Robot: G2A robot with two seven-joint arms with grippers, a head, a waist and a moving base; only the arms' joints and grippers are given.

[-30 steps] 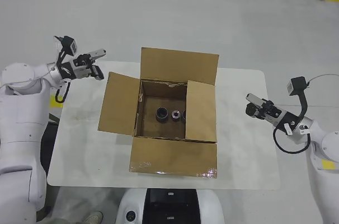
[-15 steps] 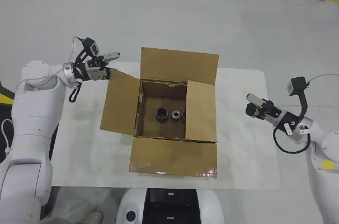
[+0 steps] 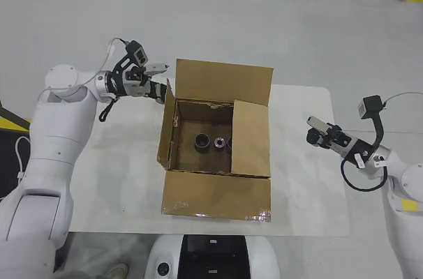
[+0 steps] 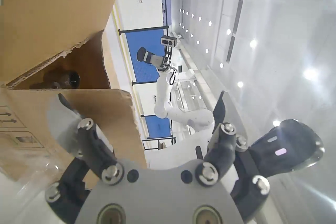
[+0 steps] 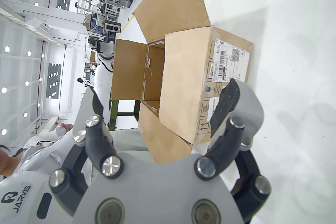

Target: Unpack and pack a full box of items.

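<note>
Cardboard box (image 3: 216, 195) sits in the middle of the table (image 3: 100, 181) with its top open. Three dark round parts (image 3: 201, 144) lie on the box floor. They make a short row that runs from 9 o'clock to 3 o'clock.

From the box, the left gripper (image 3: 161, 80) is up at 11 o'clock, just beside the far corner of the left flap (image 3: 167, 129). Its fingers are spread wide and hold nothing. In the left wrist view the flap edge (image 4: 115, 114) is right by one finger (image 4: 63, 110), but I cannot tell if they touch. That flap stands almost straight up, like a thin wall along the 9 o'clock side of the box.

The right gripper (image 3: 310, 130) is out at 3 o'clock, well apart from the box. Its fingers are spread too, and it holds nothing.

From the left gripper, the round parts lie toward 5 o'clock, and the standing flap is between them. I think the left arm is the nearer one. To get a part, it would likely need to go over the top of the flap and then down into the box.
</note>
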